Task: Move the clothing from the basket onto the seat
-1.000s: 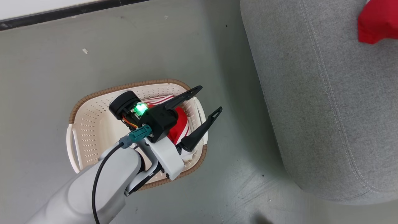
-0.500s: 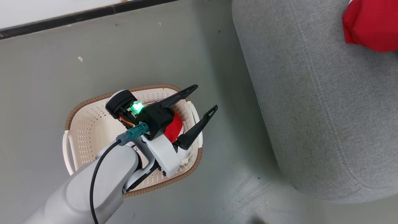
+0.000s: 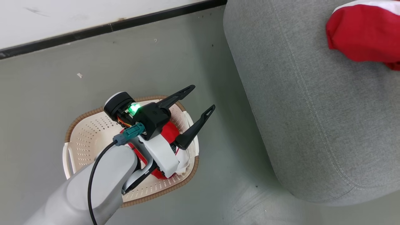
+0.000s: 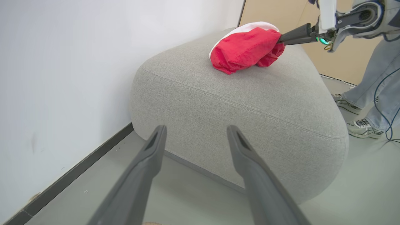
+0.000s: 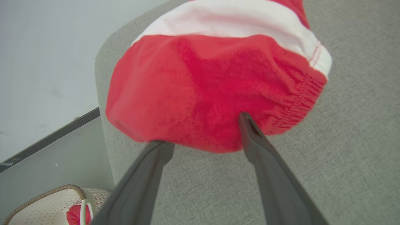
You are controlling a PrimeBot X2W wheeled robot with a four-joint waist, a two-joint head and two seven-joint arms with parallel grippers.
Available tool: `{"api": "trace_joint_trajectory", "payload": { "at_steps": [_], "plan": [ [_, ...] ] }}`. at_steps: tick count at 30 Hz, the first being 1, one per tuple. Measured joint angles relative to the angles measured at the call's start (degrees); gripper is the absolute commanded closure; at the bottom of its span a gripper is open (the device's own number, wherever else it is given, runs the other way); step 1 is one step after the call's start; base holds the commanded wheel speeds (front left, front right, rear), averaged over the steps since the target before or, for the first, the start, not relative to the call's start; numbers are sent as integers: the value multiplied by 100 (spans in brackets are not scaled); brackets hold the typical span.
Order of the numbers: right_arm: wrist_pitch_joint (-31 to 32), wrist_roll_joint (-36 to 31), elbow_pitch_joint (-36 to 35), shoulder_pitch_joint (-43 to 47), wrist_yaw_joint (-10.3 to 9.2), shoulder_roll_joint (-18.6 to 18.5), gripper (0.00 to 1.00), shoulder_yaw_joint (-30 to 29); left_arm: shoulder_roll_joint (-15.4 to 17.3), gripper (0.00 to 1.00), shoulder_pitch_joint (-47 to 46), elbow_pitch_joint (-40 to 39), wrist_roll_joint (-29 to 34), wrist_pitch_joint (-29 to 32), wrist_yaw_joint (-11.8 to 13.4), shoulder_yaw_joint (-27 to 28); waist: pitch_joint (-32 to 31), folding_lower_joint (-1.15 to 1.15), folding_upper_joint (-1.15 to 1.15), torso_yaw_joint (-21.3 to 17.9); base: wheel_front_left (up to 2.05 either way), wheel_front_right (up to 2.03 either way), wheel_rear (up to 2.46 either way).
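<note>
Fingers of left gripper gape empty over basket; those of right gripper, spread, touch clothing on seat.

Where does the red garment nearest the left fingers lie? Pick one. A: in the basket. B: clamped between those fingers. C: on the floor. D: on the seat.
A: the garment lies inside the basket, beneath the left fingers, which are spread apart and hold nothing.
</note>
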Motion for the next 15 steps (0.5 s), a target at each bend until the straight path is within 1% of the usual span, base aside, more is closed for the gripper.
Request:
{"api": "trace_joint_trajectory", "payload": {
  "at_steps": [6,9,10,15],
  "plan": [
    [332,286,-159,199,0,-114,0,226,0,0,70,130,-48,-80,-24,9,-195,0,0,-50,0,0,0],
    [382,308,-219,287,0,-268,0,311,2,0,80,181,-53,-130,-24,27,-301,0,0,-78,0,0,0],
    [382,308,-219,287,0,-268,0,311,2,0,80,181,-53,-130,-24,27,-301,0,0,-78,0,0,0],
    [293,324,-513,340,0,-458,0,350,3,0,214,261,-99,-183,-24,55,-484,0,0,-123,0,0,0]
  ]
}}
